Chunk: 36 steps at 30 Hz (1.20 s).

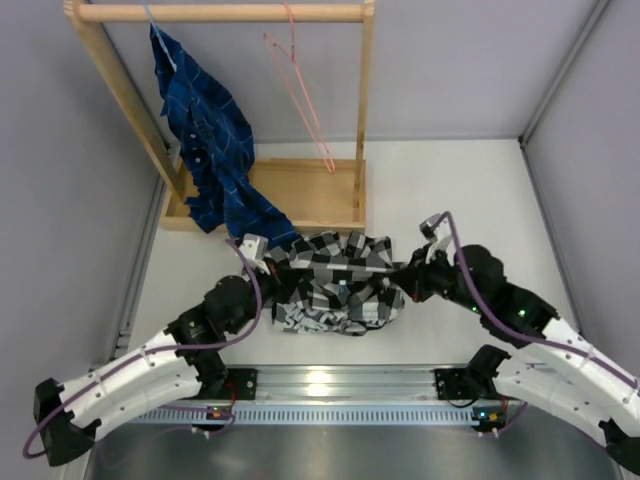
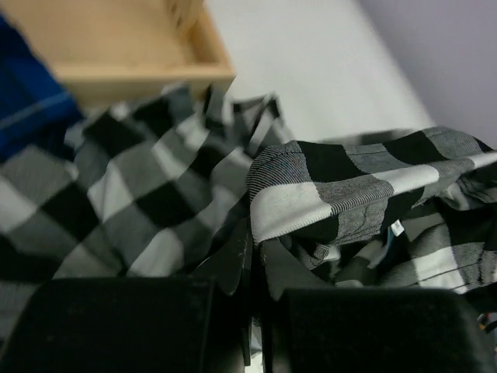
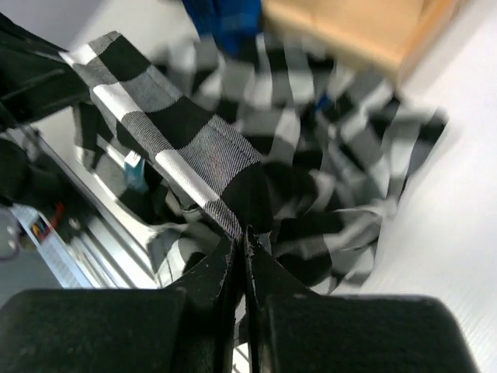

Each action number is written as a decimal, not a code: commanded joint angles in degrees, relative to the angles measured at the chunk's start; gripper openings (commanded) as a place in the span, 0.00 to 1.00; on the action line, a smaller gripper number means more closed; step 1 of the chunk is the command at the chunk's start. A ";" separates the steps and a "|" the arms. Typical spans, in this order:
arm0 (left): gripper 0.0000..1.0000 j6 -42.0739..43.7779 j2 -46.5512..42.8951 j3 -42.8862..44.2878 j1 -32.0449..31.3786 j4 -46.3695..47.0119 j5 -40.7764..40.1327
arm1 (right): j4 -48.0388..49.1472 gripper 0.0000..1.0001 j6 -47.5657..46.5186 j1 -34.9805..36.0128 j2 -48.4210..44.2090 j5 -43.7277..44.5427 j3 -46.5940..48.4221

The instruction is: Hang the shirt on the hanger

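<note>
Black-and-white checked cloth, the shirt (image 1: 335, 285), lies bunched on the counter (image 1: 470, 190) just beyond the arms' mounting rail (image 1: 340, 385), between the two grippers. A band of it is lifted off the heap and stretched roughly level from one gripper to the other.

The left gripper (image 1: 262, 258) is at the shirt's left end. In the left wrist view its jaws are pressed together on a folded edge of the checked fabric, with a thick rolled fold just above the tips. The right gripper (image 1: 410, 270) is at the shirt's right end. In the right wrist view its jaws are likewise closed, pinching the end of a taut strip that runs up and to the left toward the other arm. The rest of the shirt crumples below that strip, touching the counter.

The hanger (image 1: 300, 95), thin pink wire, hangs by its hook from the top bar of the wooden rack (image 1: 220, 12) at the far side of the counter. It is turned nearly edge-on, with its lower end above the rack's tray base (image 1: 310, 185), well apart from the shirt and both grippers. A dark blue plaid shirt (image 1: 210, 150) hangs from the left part of the same bar. Its tail drapes over the front edge of the tray base and reaches the far left corner of the shirt.
</note>
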 commanded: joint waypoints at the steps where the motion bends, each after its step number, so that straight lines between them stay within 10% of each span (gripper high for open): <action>1: 0.00 -12.22 -2.05 -0.61 0.37 -0.83 -13.66 | 3.32 0.05 5.35 -0.27 -0.04 2.21 -2.70; 4: 0.00 -10.84 3.82 3.35 0.37 -6.72 -14.30 | 2.36 0.17 3.24 -0.19 1.45 1.59 1.41; 8: 0.00 -9.42 13.84 9.50 0.46 -10.94 -12.29 | -0.62 0.99 0.08 -0.27 5.14 3.51 10.01; 22: 0.00 -7.40 24.68 14.44 0.90 -11.21 0.11 | 3.24 0.97 -13.19 -0.36 38.61 -2.98 48.24; 33: 0.00 -5.03 16.06 9.43 0.90 -10.86 2.41 | -4.93 0.55 -23.74 -2.03 66.13 4.40 78.32; 36: 0.00 -5.29 14.92 8.38 0.90 -10.95 2.32 | -5.73 0.26 -24.89 -2.03 68.95 4.66 81.93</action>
